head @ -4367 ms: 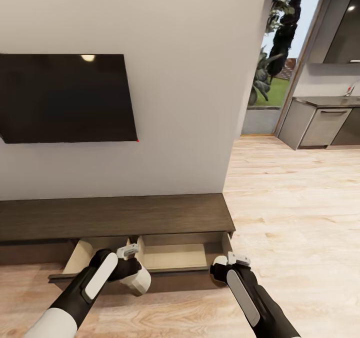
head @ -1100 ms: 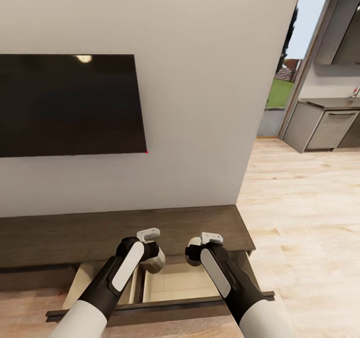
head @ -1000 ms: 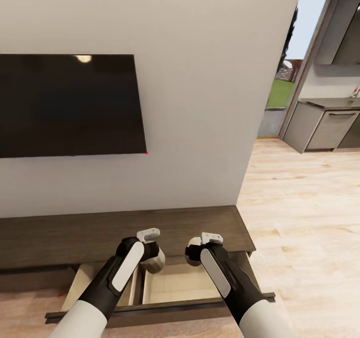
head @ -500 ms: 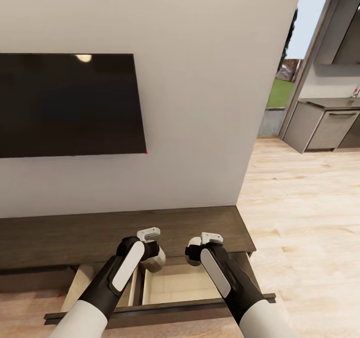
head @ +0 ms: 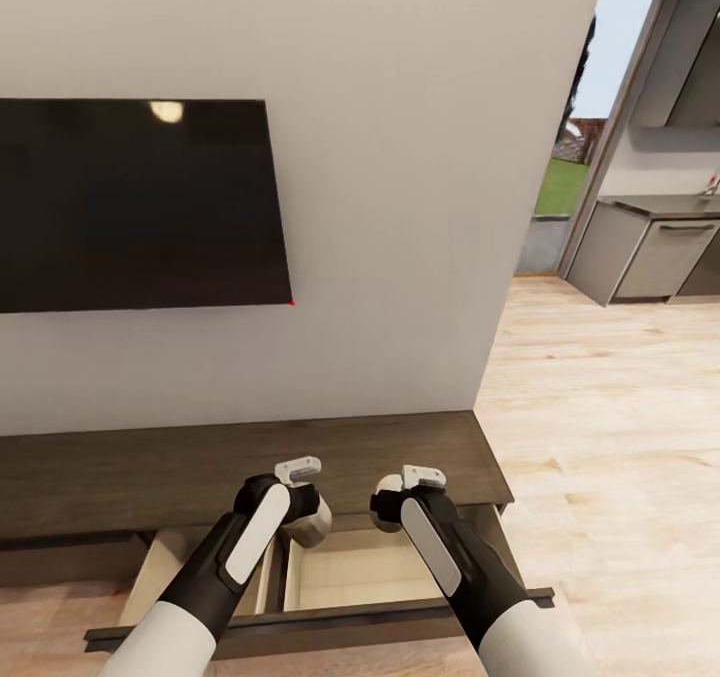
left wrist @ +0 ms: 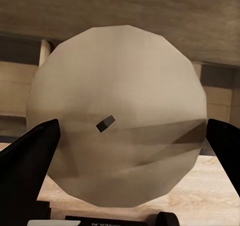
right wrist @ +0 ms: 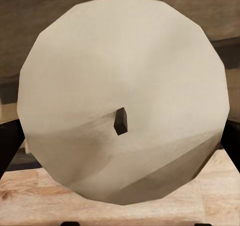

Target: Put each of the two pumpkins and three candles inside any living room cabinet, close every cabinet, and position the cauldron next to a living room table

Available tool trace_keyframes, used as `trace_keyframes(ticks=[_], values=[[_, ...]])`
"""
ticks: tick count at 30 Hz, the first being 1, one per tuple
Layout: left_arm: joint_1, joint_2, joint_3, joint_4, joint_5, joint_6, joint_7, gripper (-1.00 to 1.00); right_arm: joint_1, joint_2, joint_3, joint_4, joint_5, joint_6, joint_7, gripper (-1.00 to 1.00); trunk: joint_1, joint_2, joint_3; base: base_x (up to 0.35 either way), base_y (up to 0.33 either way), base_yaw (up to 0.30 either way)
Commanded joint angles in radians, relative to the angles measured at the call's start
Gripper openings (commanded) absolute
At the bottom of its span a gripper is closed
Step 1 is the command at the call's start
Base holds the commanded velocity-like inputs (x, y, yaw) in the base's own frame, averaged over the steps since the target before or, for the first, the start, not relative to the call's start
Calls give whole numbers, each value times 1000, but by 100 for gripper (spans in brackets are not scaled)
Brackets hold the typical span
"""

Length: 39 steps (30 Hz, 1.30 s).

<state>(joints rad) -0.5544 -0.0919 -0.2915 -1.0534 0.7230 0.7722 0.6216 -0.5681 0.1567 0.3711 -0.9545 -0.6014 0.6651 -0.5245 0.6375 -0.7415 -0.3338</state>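
The cabinet (head: 200,467) is a long, low, dark-brown unit under the wall, with its right-hand drawer (head: 370,562) pulled out toward me. My left gripper (head: 305,519) is shut on a cream candle (left wrist: 120,121) above the drawer's left part. The candle is seen end-on with its dark wick, between black fingers (left wrist: 27,161). My right gripper (head: 385,507) is shut on a second cream candle (right wrist: 120,95) over the drawer's middle, with a black finger (right wrist: 7,146) at each side. The drawer's pale floor looks bare where it shows.
A black TV (head: 140,207) hangs on the white wall above the cabinet. The drawer front (head: 320,622) juts out over the light wood floor (head: 600,437). At the right, past the wall's end, are grey kitchen cupboards (head: 650,257) and a doorway to outside.
Since the oldest frame the view has come closer to the cabinet and both arms have risen over the open drawer. In the last second the picture has shifted only slightly.
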Motion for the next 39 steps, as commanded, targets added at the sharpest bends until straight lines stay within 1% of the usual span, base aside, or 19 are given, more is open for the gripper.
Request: trace_keyframes(ticks=[1, 3, 7, 11, 18, 27, 32, 34, 39], values=[[-1, 0, -1, 0, 10, 0, 10, -100, -1, 0, 2, -1, -11, 1, -10, -100, 4, -8, -5, 0, 0, 0], [-1, 0, -1, 2, 11, -4, 10, -100, -1, 0, 5, -1, -10, 0, -9, -100, 12, -22, -11, 0, 0, 0], [-1, -1, -1, 3, 10, -5, 9, -100, -1, -1, 39, -1, -11, -1, 12, -100, 27, -50, -23, 0, 0, 0], [-1, 0, -1, 3, 10, -5, 9, -100, -1, -2, 53, 3, -11, 0, 24, -100, 42, -78, -36, 0, 0, 0], [-1, -1, -15, 3, 10, -5, 9, -100, -1, -2, 56, 12, -10, 2, 20, -100, 69, -127, -58, 0, 0, 0], [-1, -2, -21, 3, 10, -6, 9, -100, -1, -2, 55, 20, -13, 2, 17, -100, 104, -190, -86, 0, 0, 0], [-1, -2, -27, 3, 10, -6, 9, -100, -1, 0, 51, 50, -15, 1, 15, -100, 123, -225, -102, 0, 0, 0], [-1, -2, -35, 4, 10, -7, 9, -100, -1, 0, 50, 56, -15, 1, 15, -100, 131, -239, -108, 0, 0, 0], [-1, -2, -47, 5, 12, -37, 5, -100, -1, 0, 49, 60, -15, 0, 17, -100, 150, -274, -124, 0, 0, 0]])
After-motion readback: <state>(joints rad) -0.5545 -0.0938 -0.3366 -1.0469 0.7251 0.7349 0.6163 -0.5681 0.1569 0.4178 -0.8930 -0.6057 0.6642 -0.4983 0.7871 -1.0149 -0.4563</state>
